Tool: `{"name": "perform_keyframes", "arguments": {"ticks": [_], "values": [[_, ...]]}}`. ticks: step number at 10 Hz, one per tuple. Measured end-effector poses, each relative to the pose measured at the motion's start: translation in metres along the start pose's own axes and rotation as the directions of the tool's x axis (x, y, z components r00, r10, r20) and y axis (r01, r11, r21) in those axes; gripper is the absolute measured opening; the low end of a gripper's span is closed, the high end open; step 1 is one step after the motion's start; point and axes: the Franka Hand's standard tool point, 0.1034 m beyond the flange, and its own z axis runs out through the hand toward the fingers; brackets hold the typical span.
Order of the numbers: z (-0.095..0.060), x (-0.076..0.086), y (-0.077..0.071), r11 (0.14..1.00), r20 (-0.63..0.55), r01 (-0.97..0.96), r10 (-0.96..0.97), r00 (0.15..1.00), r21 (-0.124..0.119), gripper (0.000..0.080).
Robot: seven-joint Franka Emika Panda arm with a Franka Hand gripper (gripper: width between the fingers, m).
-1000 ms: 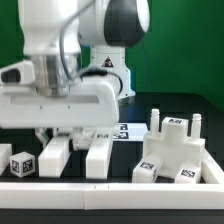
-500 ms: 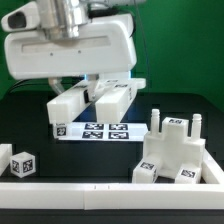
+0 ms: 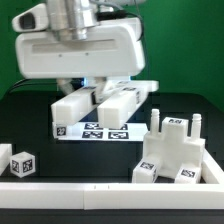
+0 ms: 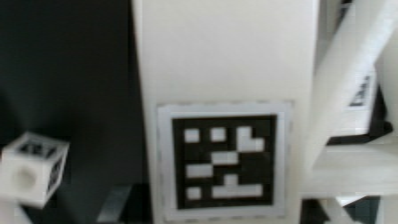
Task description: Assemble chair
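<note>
Exterior view: my gripper [image 3: 97, 97] is clamped on a white chair part [image 3: 124, 103] above the marker board [image 3: 96, 131]; a blocky chair assembly [image 3: 170, 152] sits at the exterior view's right.

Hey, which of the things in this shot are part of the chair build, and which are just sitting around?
Job in hand: held part, under the end effector; pegged chair block.

Lying about: tagged cube; marker board; front rail.

A robotics lab: green backdrop [image 3: 190, 40], black table [image 3: 185, 108], tagged marker board [image 3: 100, 131].
</note>
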Motion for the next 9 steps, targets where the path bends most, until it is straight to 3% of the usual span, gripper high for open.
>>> {"name": "perform_keyframes", "arguments": {"ticks": [2,3,5,6,7,9], "values": [[0.004,-0.029,-0.041,0.979,-0.011,-0.199,0.199,0.980,-0.039,0.0282],[0.006,-0.028,-0.047,0.993,-0.040,-0.119,0.118,0.992,-0.021,0.0282],[0.007,-0.028,-0.043,0.992,-0.034,-0.126,0.125,0.992,-0.025,0.0282],[0.007,-0.029,-0.045,0.993,-0.037,-0.114,0.113,0.993,-0.032,0.0282],[0.005,-0.032,-0.057,0.998,-0.054,-0.039,0.036,0.998,-0.056,0.0282],[0.012,-0.036,-0.070,0.994,-0.056,0.095,-0.099,0.994,-0.061,0.0282]]}}
